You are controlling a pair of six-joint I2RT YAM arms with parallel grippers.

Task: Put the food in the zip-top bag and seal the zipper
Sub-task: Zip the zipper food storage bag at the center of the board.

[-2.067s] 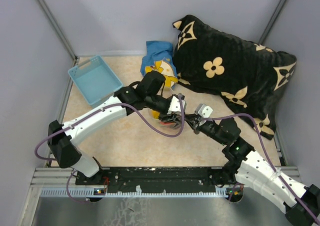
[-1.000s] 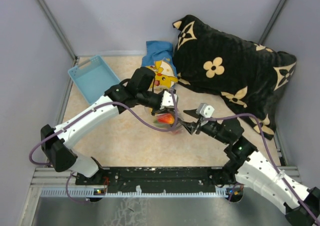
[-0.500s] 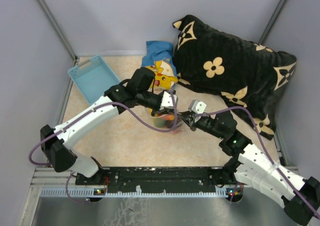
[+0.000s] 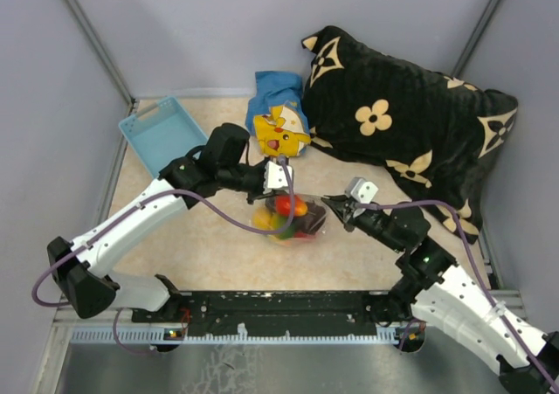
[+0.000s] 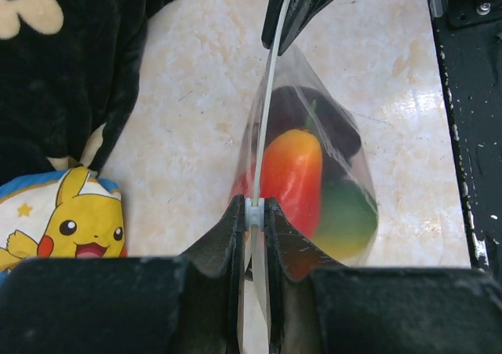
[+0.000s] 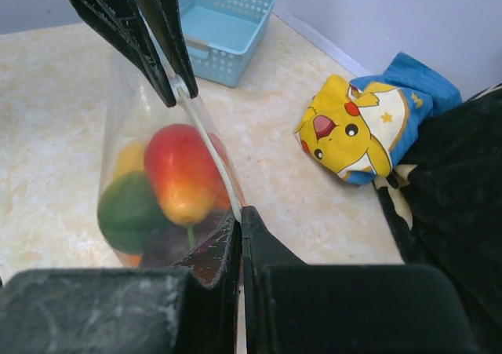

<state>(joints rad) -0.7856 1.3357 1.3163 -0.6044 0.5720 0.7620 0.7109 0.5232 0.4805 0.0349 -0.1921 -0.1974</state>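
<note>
The clear zip-top bag (image 4: 293, 219) hangs between my two grippers at the table's middle, with the toy fruits (image 4: 290, 207) inside: red-orange, green, yellow and dark purple ones (image 6: 180, 173) (image 5: 294, 173). The whitish zipper (image 5: 265, 111) (image 6: 210, 146) is stretched taut between the grippers. My left gripper (image 4: 281, 174) (image 5: 255, 213) is shut on the zipper's slider end. My right gripper (image 4: 334, 203) (image 6: 240, 213) is shut on the zipper's other end.
A light blue basket (image 4: 164, 138) (image 6: 222, 24) stands at the back left. A yellow cartoon plush (image 4: 281, 130) (image 6: 349, 130) lies behind the bag. A black flowered pillow (image 4: 406, 127) fills the back right. Grey walls enclose the table.
My left gripper has pulled back to the left, stretching the zipper. The bag with the fruits now shows plainly between them.
</note>
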